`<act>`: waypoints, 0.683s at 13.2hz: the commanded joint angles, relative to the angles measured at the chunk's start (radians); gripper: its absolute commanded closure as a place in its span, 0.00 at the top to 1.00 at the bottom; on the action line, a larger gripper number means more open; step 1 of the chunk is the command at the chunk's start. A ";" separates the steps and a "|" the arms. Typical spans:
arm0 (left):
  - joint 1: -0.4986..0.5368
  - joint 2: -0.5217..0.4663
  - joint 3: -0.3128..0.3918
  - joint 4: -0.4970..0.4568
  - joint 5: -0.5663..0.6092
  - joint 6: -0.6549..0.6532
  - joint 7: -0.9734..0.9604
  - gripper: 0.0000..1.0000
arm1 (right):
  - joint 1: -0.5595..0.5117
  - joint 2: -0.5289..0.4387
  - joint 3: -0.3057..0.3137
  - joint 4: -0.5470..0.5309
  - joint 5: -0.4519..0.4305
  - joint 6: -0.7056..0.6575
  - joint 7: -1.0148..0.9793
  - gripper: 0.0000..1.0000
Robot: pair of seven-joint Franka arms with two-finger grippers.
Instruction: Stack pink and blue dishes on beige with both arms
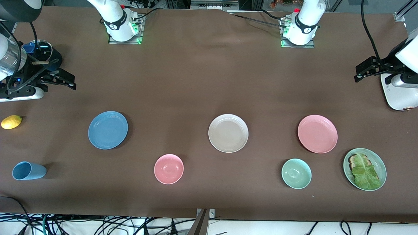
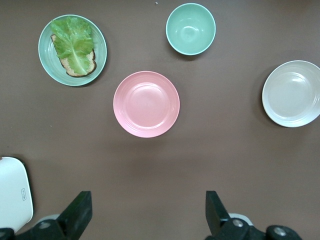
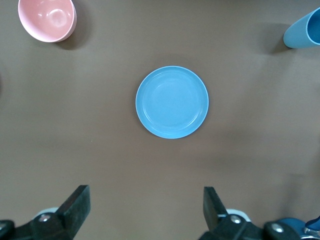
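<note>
Three flat plates lie in a row across the table: the blue plate (image 1: 108, 130) toward the right arm's end, the beige plate (image 1: 228, 133) in the middle, the pink plate (image 1: 317, 133) toward the left arm's end. My right gripper (image 1: 67, 81) hangs open and empty over bare table by the right arm's end; its wrist view shows the blue plate (image 3: 172, 102) ahead of the open gripper (image 3: 146, 205). My left gripper (image 1: 361, 72) hangs open and empty at the left arm's end; ahead of the gripper (image 2: 148, 210) lie the pink plate (image 2: 146, 104) and the beige plate (image 2: 292, 93).
Nearer the front camera stand a pink bowl (image 1: 168, 168), a green bowl (image 1: 296, 173), a pale green plate with lettuce on toast (image 1: 364, 169) and a blue cup (image 1: 28, 170). A lemon (image 1: 11, 122) lies at the right arm's end. A white box (image 1: 399, 94) sits under the left hand.
</note>
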 commanded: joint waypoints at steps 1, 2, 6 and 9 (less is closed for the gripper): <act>-0.001 0.018 0.001 0.034 -0.004 -0.007 0.009 1.00 | -0.003 -0.011 -0.001 -0.009 0.012 0.011 0.006 1.00; -0.001 0.018 0.001 0.034 -0.004 -0.007 0.004 1.00 | -0.003 -0.011 -0.001 -0.011 0.012 0.011 0.006 1.00; -0.003 0.031 -0.001 0.034 -0.006 -0.007 0.001 1.00 | -0.003 -0.012 -0.001 -0.017 0.011 0.009 0.006 1.00; -0.001 0.033 0.001 0.034 -0.004 -0.007 -0.002 1.00 | -0.004 -0.014 -0.006 -0.028 0.011 0.009 0.006 1.00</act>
